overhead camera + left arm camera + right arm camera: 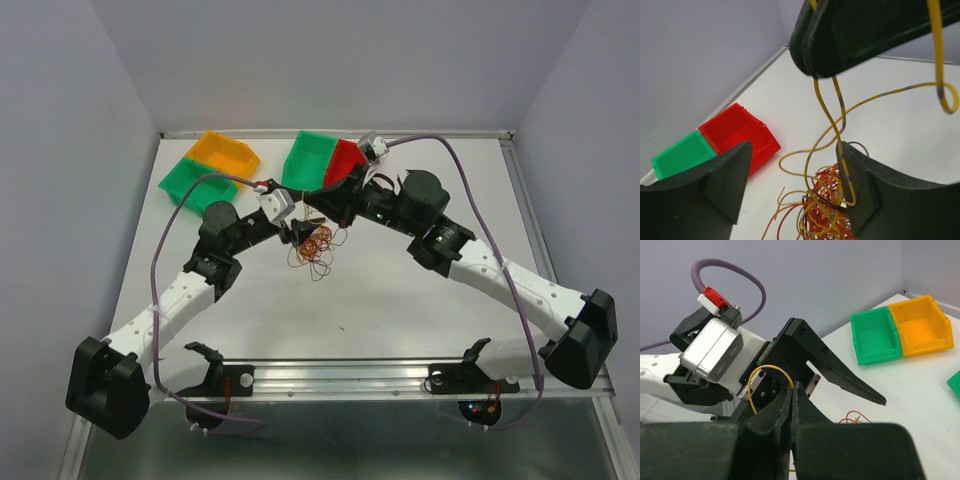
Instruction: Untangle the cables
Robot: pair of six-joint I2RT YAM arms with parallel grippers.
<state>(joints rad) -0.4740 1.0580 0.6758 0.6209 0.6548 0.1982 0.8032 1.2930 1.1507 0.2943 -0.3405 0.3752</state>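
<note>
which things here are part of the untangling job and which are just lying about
Job:
- cables, a tangled pile
- yellow cable, pinched in the shut right gripper
- left gripper, open, with that cable hanging between its fingers

Lying about:
- orange bin
- red bin
- left green bin
- right green bin

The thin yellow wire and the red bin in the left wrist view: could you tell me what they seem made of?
The thin yellow wire looks plastic-insulated: smooth, slightly glossy skin with grey bands, hanging in limp loops; its core is hidden. The red open-topped bin looks like rigid moulded plastic, semi-gloss: uniform colour, smooth flat walls, crisp rim.
</note>
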